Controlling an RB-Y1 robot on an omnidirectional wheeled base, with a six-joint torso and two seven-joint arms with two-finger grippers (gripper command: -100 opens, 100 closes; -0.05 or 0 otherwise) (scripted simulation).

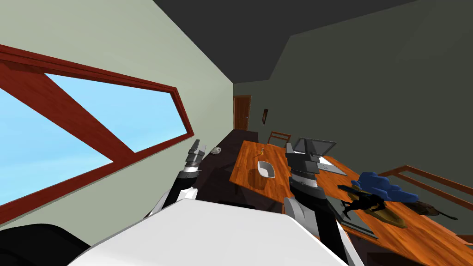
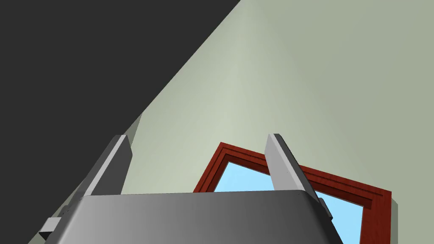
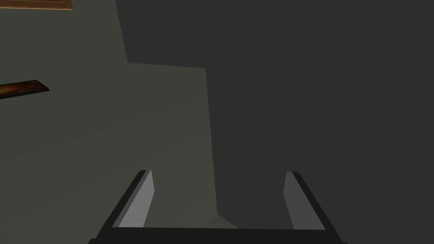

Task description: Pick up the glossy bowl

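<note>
Oblong white bowl (image 1: pixel 266 169) lies lengthwise along the wooden table (image 1: pixel 247 159).

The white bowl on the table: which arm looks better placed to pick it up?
Probably the right arm: it hangs close beside the bowl at the table, jaws open. The left arm is off toward the window, farther away.

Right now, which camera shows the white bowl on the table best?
The head view: the white bowl sits in plain sight on the wooden table. Both wrist cameras face walls instead.
</note>
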